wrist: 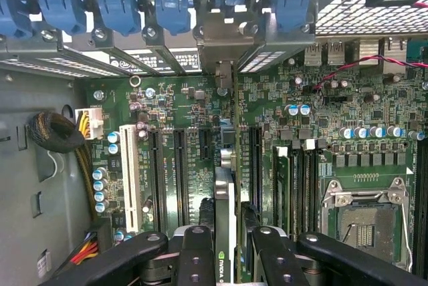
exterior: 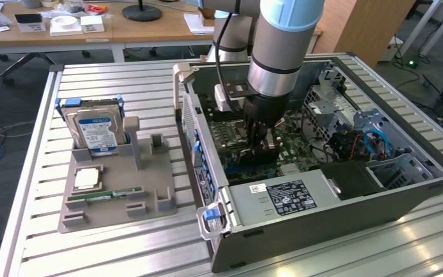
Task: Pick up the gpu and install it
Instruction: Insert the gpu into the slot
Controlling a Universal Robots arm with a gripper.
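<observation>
Claw (wrist: 227, 246) vertical (inside case), clamping gpu (wrist: 225, 206)

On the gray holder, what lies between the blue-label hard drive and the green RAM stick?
In the exterior view, a square silver chip, likely a processor, lies on the gray holder between the hard drive and the RAM stick.

The motherboard (wrist: 200, 112) is green, the slot clips (wrist: 120, 9) are blue, the fingers (wrist: 194, 252) are black, and the hard drive (exterior: 98, 134) has a blue label.
</observation>
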